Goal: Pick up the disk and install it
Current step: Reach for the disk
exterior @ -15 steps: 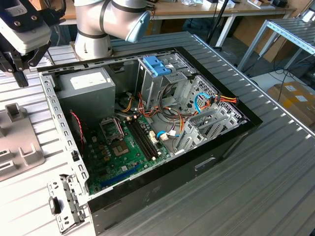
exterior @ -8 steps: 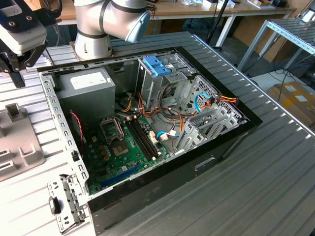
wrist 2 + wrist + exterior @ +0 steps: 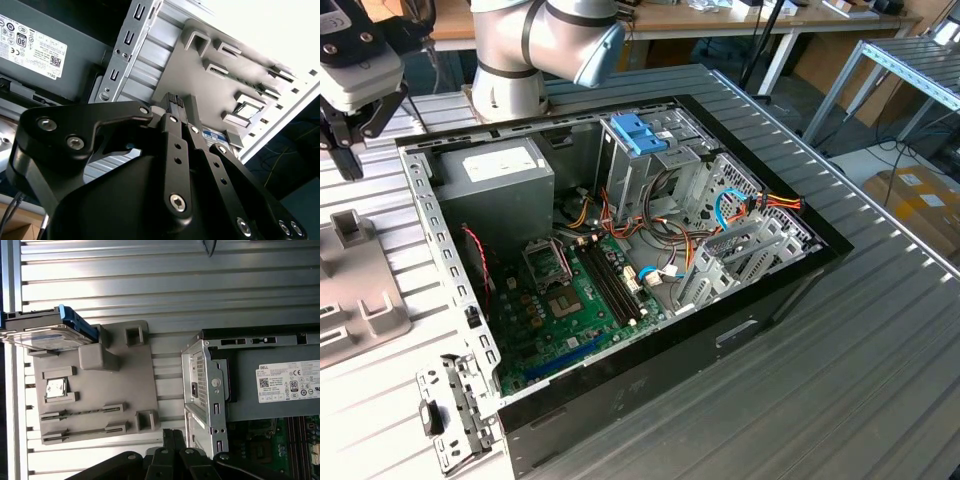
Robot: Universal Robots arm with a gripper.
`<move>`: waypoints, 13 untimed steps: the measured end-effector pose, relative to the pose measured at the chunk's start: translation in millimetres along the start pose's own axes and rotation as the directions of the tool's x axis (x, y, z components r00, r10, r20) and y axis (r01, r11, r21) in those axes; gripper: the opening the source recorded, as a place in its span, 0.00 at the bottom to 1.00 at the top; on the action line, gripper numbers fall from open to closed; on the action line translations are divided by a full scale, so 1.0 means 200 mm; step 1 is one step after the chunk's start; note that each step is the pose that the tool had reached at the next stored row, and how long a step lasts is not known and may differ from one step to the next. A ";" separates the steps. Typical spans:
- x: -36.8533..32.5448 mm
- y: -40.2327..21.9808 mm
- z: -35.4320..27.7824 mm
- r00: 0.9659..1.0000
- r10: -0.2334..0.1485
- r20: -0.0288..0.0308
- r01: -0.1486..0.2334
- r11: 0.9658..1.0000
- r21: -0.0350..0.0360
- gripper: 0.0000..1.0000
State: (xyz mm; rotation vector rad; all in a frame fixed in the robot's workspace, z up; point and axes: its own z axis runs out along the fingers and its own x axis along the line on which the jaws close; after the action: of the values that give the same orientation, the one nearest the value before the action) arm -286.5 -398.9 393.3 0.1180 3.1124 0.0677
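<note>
The disk (image 3: pixel 46 335), a flat silver drive with blue side rails, rests on a holder at one end of the grey fixture plate (image 3: pixel 100 390). A sliver of its blue label (image 3: pixel 215 136) shows past the fingers in the second wrist view. My gripper (image 3: pixel 172 435) hangs above the plate's edge nearest the open computer case (image 3: pixel 650 250), well apart from the disk. Its black fingers (image 3: pixel 172 102) are pressed together with nothing between them. In the exterior view the gripper (image 3: pixel 347 150) hovers at the far left, above the ribbed table.
Inside the case are a grey power supply (image 3: pixel 495 175), a metal drive cage with a light-blue top (image 3: pixel 640 135), loose cables and a green motherboard (image 3: pixel 570 300). A metal bracket (image 3: pixel 450 415) lies beside the case's near corner. The arm's base (image 3: pixel 510 80) stands behind the case.
</note>
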 end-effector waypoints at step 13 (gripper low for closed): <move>0.058 -0.004 -0.002 1.000 0.000 0.000 0.000 1.000 0.000 0.11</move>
State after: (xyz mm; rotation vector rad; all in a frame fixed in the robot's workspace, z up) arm -298.1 -398.9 393.3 0.1180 3.1124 0.0676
